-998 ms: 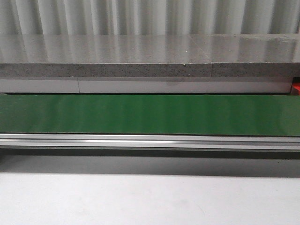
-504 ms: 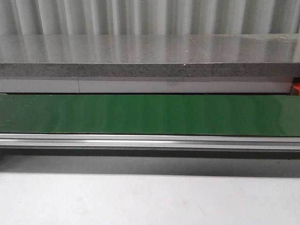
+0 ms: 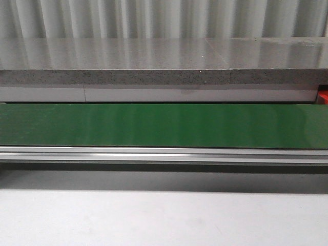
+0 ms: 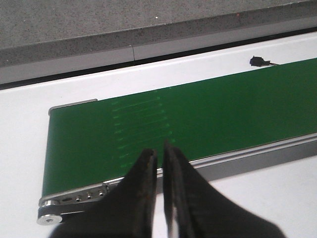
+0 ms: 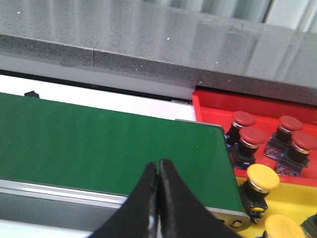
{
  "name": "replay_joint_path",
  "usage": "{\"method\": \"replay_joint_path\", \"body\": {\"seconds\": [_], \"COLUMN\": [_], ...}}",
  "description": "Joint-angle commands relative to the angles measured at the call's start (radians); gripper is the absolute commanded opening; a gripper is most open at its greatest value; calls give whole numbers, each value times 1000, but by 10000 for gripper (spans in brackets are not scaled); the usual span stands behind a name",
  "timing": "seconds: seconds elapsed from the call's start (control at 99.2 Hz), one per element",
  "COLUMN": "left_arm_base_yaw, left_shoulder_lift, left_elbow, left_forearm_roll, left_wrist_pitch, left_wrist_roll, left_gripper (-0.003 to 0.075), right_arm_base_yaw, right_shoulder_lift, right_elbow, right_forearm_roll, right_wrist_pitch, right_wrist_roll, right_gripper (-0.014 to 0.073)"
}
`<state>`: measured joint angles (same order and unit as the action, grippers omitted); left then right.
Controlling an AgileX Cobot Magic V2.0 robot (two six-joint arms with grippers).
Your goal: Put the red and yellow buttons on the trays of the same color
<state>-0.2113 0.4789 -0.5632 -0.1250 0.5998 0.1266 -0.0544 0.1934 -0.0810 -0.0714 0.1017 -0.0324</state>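
Several red buttons [image 5: 252, 137] stand in the red tray [image 5: 213, 101] just past the end of the green belt [image 5: 99, 144] in the right wrist view. Two yellow buttons [image 5: 262, 177] stand in the yellow tray [image 5: 292, 198] beside it. No button lies on the belt in any view. My right gripper [image 5: 158, 166] is shut and empty over the belt's near edge, close to that end. My left gripper [image 4: 159, 148] is shut and empty, with a thin slit between the fingers, over the near rail at the belt's other end [image 4: 74, 148]. Neither gripper shows in the front view.
The belt [image 3: 164, 125] runs across the front view with an aluminium rail [image 3: 164, 154] along its near side and a grey stone ledge [image 3: 164, 61] behind. A corner of the red tray [image 3: 323, 96] shows at the far right. A small black part [image 4: 256, 61] sits behind the belt.
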Motion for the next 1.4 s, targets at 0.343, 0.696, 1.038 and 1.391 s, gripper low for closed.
{"method": "replay_joint_path", "body": {"seconds": [0.343,0.696,1.038,1.391], "left_arm_base_yaw": [-7,-7,-7,-7], "left_shoulder_lift": [9,9,9,9], "left_elbow": [-27,-27,-27,-25], "left_forearm_roll": [-15,-15,-15,5], "left_wrist_pitch": [-72,-72,-72,-83], "left_wrist_roll": [0,0,0,0], "left_gripper": [-6,-6,-6,-6], "right_arm_base_yaw": [-18,-18,-18,-18], "right_shoulder_lift": [-222,-221,-221,-221], "right_elbow": [104,103,103,103], "right_forearm_roll": [28,28,28,28], "right_wrist_pitch": [-86,-93,-93,-93], "right_wrist_roll": [-15,-12,-12,-12], "right_gripper": [-67,-67,-67,-67]}}
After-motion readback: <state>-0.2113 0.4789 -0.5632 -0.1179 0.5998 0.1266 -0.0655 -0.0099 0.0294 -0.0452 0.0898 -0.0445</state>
